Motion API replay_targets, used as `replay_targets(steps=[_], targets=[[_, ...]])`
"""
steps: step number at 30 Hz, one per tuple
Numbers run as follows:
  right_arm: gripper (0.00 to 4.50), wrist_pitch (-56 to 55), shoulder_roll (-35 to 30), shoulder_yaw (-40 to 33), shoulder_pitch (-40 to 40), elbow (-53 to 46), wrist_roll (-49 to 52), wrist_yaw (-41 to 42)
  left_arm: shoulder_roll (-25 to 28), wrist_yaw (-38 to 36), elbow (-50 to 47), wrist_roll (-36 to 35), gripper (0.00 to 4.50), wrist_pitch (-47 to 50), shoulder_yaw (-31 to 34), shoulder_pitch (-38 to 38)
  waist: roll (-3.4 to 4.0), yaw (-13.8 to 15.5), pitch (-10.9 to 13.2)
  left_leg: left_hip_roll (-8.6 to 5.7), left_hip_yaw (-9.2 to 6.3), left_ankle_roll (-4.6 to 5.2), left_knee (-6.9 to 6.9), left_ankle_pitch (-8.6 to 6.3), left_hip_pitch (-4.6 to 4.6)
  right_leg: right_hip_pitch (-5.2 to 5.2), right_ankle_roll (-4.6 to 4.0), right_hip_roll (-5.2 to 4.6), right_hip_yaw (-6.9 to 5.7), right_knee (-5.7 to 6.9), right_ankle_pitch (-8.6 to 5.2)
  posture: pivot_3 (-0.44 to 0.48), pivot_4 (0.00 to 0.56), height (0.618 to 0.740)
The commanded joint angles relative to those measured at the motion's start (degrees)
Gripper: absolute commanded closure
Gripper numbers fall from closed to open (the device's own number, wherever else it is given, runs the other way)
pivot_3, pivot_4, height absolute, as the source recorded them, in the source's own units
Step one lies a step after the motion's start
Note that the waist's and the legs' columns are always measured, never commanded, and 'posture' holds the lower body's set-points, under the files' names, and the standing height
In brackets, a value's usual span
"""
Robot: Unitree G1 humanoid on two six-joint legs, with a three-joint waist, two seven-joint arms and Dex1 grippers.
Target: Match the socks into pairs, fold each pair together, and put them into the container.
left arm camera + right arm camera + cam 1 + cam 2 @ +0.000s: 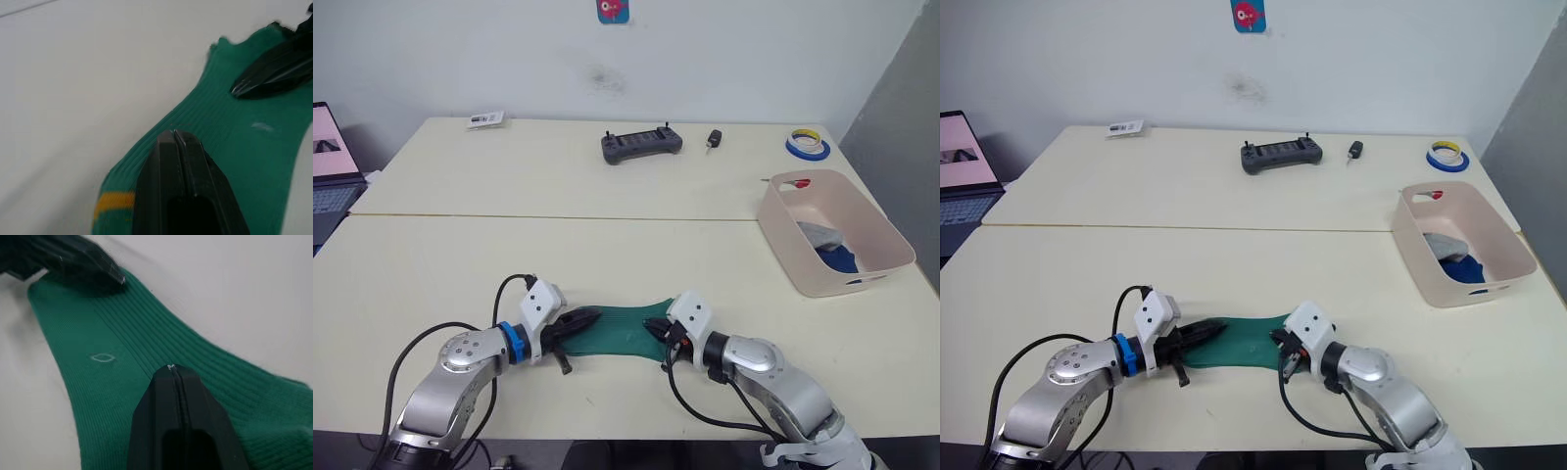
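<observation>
Fold step, green pair (619, 334): socks lie flat on the pale surface (607, 255), stretched between the two grippers. Left gripper (587, 318) has fingers pressed together, pinching the yellow-striped toe end; right gripper (656, 329) likewise pinches the cuff end, w/ fingers closed on the fabric. Knit is ribbed lengthwise, soft, slightly waisted at mid-length, w/ a small outline logo visible in the right wrist view. Container (891, 238), smooth pink-beige plastic w/ flared rim, sits well away beyond the right gripper, already holding a grey bundle (819, 235) and a dark blue bundle (839, 257). Next move prob. calls for bringing one end over onto the other w/o losing the pinch, then carrying the folded pair across to the tub.
</observation>
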Motion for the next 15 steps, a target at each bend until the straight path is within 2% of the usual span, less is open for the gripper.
replay_targets(steps=[1,9,15], targets=[[4.48,-0.56,-1.51,-3.97,2.63,0.02,-1.05,-0.83,1.41,-0.09,4.03,4.11,4.50,-1.24,-1.56,0.40,0.04,0.03,-0.05,0.00,0.00,0.00,0.01,0.00,0.01,0.02,0.00,-0.04,0.00,0.00,0.00,0.000,0.150,0.740],[4.48,-0.49,-4.28,-12.94,10.23,-4.07,1.25,-0.06,0.32,1.26,1.76,4.18,4.50,1.08,-2.73,1.69,0.35,0.06,-0.57,-0.05,0.03,0.01,0.00,-0.01,0.23,0.30,0.01,-0.16,-0.02,-0.01,0.00,0.000,0.150,0.740],[4.48,-7.58,-1.40,-17.67,11.51,-10.64,6.22,1.97,-3.97,1.68,-5.52,-6.03,4.50,2.51,4.06,-0.57,0.35,0.06,-0.51,-0.04,0.01,0.02,0.01,-0.01,0.18,0.29,0.01,-0.16,-0.06,-0.01,-0.01,0.000,0.150,0.740]])
